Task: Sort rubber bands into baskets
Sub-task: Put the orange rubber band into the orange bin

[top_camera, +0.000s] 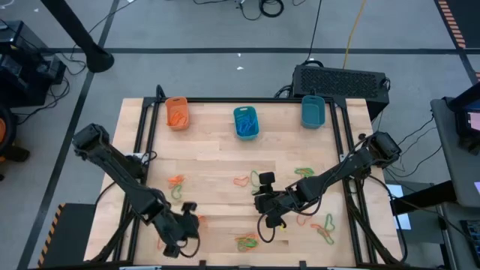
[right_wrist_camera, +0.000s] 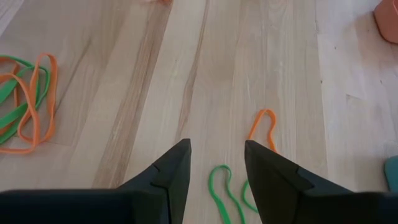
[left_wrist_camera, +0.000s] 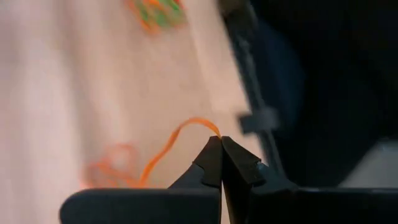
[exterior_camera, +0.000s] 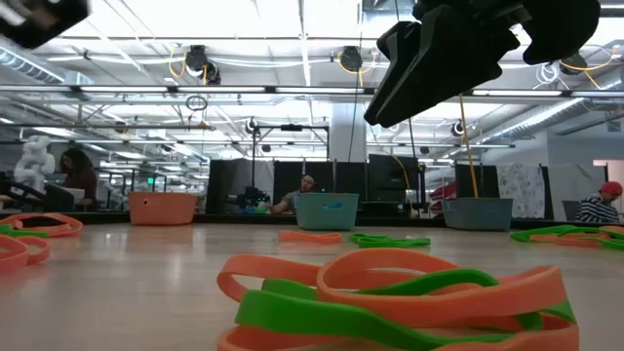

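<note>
The left claw (left_wrist_camera: pixel 221 146) is pinched shut on an orange band (left_wrist_camera: pixel 177 134), well in front of the orange basket (top_camera: pixel 177 112). So thin a loop could slip free when carried. The right claw (right_wrist_camera: pixel 216 163) hangs open above a green band (right_wrist_camera: pixel 221 186). Three baskets are counted: one orange, two teal. The bands scattered over the bench (top_camera: pixel 217 161) cannot be counted.

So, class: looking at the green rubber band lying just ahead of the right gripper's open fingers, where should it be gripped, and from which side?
Judging by its pose, pinch one strand of the green rubber band from straight above: it lies flat on the table as a thin loop, so the right gripper should probably straddle that strand.
</note>
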Tool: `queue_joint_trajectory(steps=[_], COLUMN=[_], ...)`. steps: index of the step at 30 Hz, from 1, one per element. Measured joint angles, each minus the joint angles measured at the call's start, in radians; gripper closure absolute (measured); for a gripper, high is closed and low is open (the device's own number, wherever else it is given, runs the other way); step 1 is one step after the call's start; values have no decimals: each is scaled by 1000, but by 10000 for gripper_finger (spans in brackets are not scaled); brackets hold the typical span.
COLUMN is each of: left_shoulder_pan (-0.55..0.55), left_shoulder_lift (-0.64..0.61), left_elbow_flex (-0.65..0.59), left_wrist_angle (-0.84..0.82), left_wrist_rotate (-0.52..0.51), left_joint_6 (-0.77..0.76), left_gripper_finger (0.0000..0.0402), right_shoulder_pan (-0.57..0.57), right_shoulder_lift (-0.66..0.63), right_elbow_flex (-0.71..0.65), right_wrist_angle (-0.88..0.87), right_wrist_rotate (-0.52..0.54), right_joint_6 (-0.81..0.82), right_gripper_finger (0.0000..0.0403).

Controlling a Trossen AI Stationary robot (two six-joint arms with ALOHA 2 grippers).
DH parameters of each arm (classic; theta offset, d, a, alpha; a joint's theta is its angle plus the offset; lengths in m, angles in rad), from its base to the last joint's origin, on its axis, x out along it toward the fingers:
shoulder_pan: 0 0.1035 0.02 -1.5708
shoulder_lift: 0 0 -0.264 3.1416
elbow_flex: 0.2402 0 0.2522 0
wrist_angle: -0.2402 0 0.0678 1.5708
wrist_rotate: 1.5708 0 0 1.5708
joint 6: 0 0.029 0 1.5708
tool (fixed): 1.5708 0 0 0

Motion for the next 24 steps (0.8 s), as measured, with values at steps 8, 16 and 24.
queue_joint_trajectory(steps=[8,16,24], left_shoulder_pan=[80,365,765], left_shoulder_lift=[-237,-448,-581], left_elbow_flex=[1,1,-79], left_wrist_angle=[-411,-751,-688], left_wrist_rotate=[-440,-611,-587], left_joint_6=[-80,-64,190], left_gripper_finger=[401,401,401], right_shoulder_pan=[0,0,0], right_shoulder_lift=[0,0,0], right_elbow_flex=[0,0,0], right_wrist_angle=[1,3,4], right_wrist_rotate=[0,0,0], right_joint_6=[-3,-4,-18], right_gripper_finger=[259,259,259])
